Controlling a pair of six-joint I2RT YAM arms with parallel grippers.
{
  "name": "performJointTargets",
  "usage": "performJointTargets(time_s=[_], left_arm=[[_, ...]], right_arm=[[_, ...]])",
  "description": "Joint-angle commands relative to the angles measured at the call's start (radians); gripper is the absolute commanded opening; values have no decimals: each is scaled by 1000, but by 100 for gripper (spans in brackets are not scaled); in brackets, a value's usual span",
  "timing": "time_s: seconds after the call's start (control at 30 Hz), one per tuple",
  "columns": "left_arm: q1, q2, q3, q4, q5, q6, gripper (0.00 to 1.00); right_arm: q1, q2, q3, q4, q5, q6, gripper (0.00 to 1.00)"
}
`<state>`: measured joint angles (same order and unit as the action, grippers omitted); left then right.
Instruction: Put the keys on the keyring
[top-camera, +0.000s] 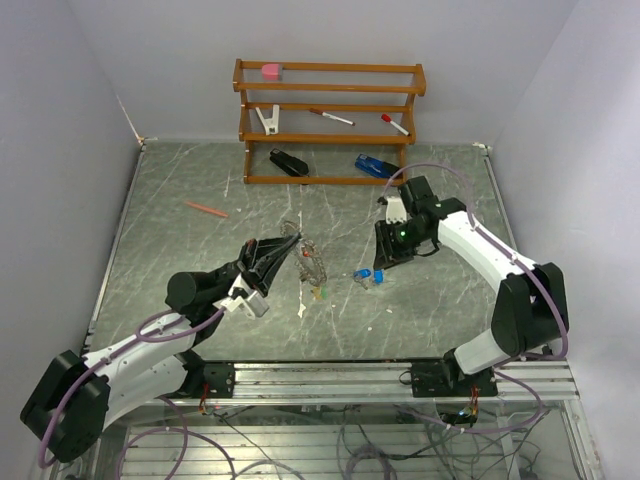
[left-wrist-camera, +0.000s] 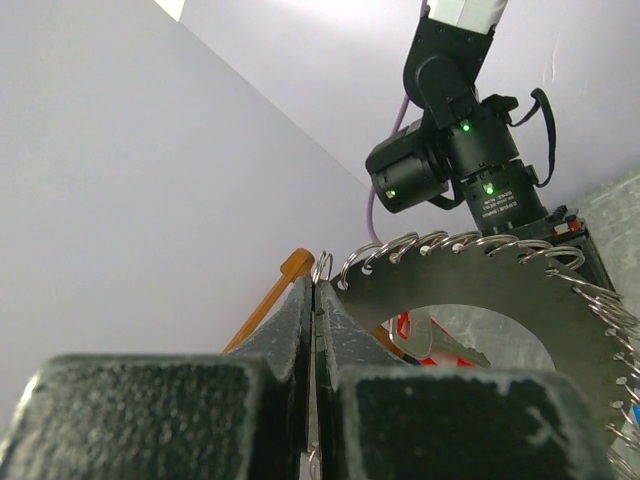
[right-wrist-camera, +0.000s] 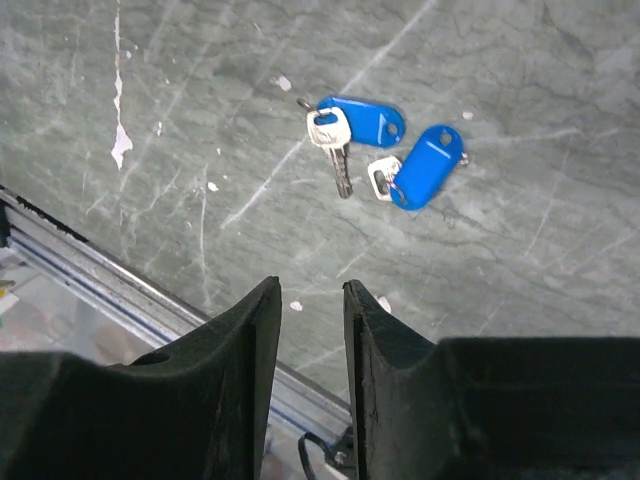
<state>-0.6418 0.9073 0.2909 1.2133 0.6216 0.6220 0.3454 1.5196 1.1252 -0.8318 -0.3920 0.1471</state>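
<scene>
We see the left gripper (top-camera: 288, 244) clenched on the rim of the keyring (top-camera: 311, 262), near the middle of the table (top-camera: 200, 270). From the left wrist, its fingers (left-wrist-camera: 290, 320) are pressed together on the edge of that flat metal ring, which has small wire loops along its outer rim. We cannot tell whether the ring touches the table.

Two keys (right-wrist-camera: 340, 150) with blue plastic tags lie flat on the table, close beside each other, a little right of the keyring and toward the near edge. The right gripper (right-wrist-camera: 312, 300) hangs just above them, its fingers (right-wrist-camera: 250, 340) parted by a narrow gap with nothing between them.

At the far edge stands a wooden rack (top-camera: 330, 95), with a black stapler (top-camera: 288, 162) and a blue stapler (top-camera: 375, 166) at its foot. An orange pen (top-camera: 205, 209) lies toward the far left corner.
</scene>
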Motion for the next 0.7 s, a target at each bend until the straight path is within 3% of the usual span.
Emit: performJointTargets(time_s=[0.0, 0.27, 0.67], left_arm=[[-8, 1, -10, 104, -16, 11, 7], [-8, -2, -2, 71, -64, 3, 7], [-6, 1, -12, 77, -72, 4, 7]], right_arm=[[59, 28, -5, 80, 28, -2, 32], [119, 101, -47, 287, 52, -125, 35], [187, 240, 23, 344, 93, -177, 36]])
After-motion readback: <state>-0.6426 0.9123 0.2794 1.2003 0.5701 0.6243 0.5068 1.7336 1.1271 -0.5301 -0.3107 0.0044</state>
